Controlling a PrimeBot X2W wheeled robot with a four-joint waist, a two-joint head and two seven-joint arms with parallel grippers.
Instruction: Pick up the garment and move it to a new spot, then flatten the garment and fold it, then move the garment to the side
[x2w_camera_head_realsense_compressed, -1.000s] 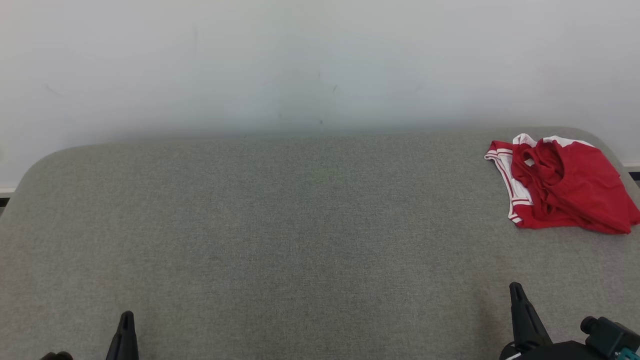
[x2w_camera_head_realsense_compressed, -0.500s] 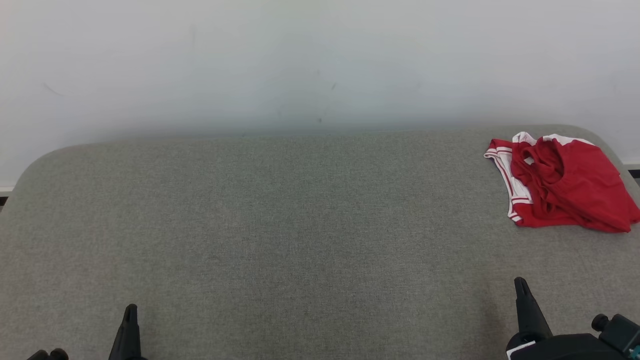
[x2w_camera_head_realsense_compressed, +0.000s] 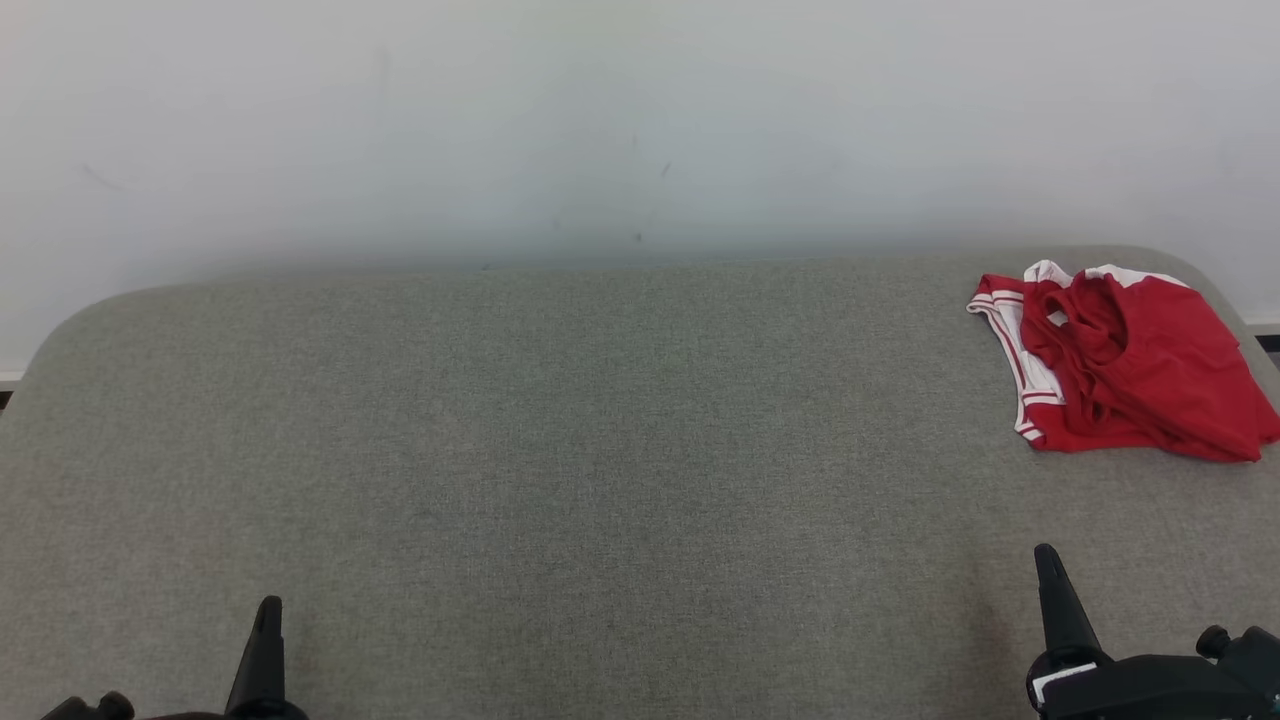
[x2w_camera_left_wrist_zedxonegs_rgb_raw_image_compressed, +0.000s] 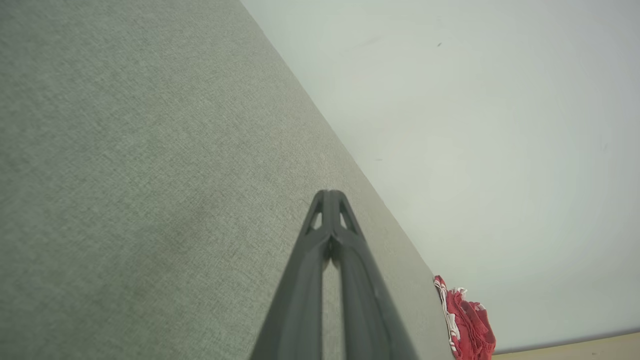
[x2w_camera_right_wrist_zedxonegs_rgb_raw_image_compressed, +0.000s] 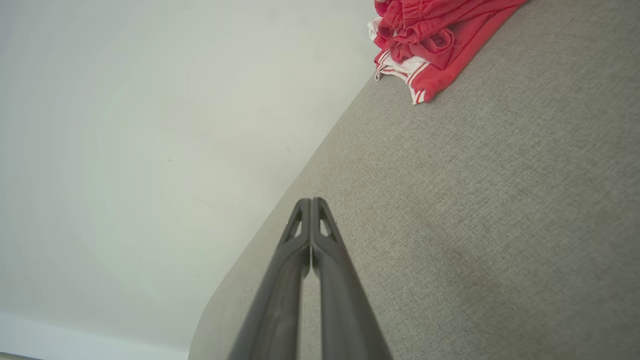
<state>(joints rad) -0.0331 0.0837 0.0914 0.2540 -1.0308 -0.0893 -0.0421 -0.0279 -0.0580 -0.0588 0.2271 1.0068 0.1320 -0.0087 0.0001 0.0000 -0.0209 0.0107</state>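
Note:
The garment (x2w_camera_head_realsense_compressed: 1130, 362) is a red piece with white striped trim, lying crumpled at the far right corner of the grey fabric surface (x2w_camera_head_realsense_compressed: 600, 450). It also shows small at the lower right of the left wrist view (x2w_camera_left_wrist_zedxonegs_rgb_raw_image_compressed: 467, 325) and at the top of the right wrist view (x2w_camera_right_wrist_zedxonegs_rgb_raw_image_compressed: 430, 35). My left gripper (x2w_camera_head_realsense_compressed: 268, 612) stands at the lower left, fingers pressed together and empty (x2w_camera_left_wrist_zedxonegs_rgb_raw_image_compressed: 329, 197). My right gripper (x2w_camera_head_realsense_compressed: 1047, 560) stands at the lower right, below the garment and well apart from it, also shut with nothing held (x2w_camera_right_wrist_zedxonegs_rgb_raw_image_compressed: 310, 204).
A plain white wall (x2w_camera_head_realsense_compressed: 640, 120) runs behind the grey surface. The surface has rounded far corners, and the garment lies close to its right edge. A wide stretch of grey fabric lies between the two grippers.
Both grippers have risen a little in the head view, moving slightly forward over the surface. The garment lies where it was; the picture has shifted slightly.

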